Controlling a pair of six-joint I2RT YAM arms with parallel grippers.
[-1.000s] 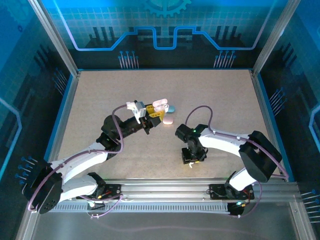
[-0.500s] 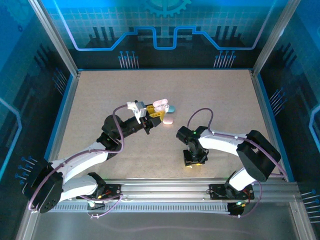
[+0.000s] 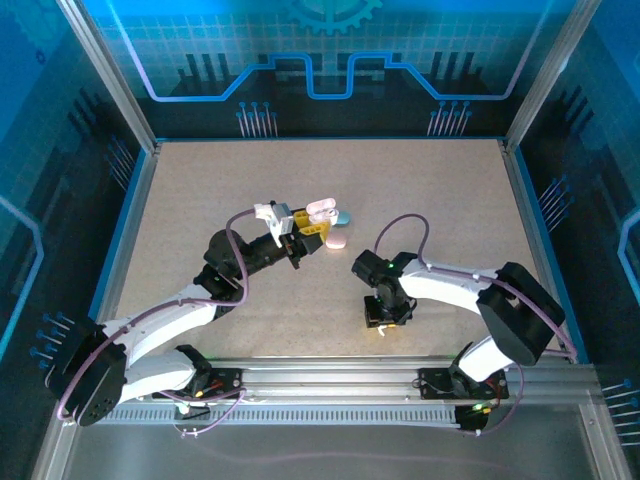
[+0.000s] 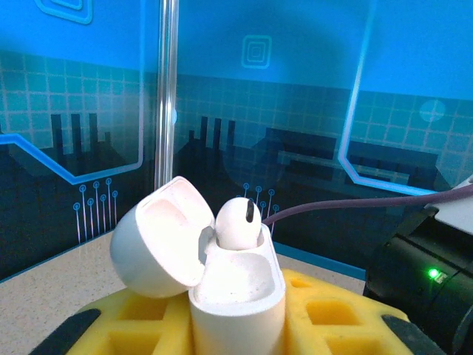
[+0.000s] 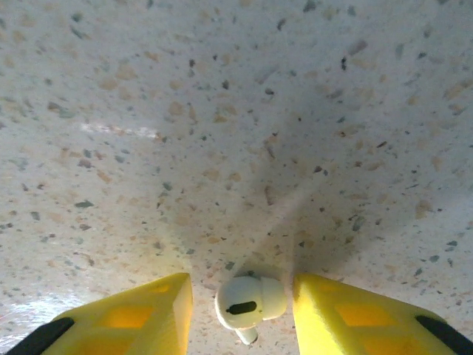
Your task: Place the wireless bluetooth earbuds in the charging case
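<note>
The left gripper (image 4: 236,319) clamps the open charging case (image 4: 238,287) with its seated earbud (image 4: 238,222), while the right gripper (image 5: 240,297), jaws parted, straddles the loose earbud (image 5: 251,299) near the table's (image 3: 450,200) near edge; close centred and gently.

Bright, blue-tinted light; soft shadows

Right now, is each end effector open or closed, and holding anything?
Left end effector: closed on the white charging case, lid open.
Right end effector: open, straddling a white earbud on the table.
</note>
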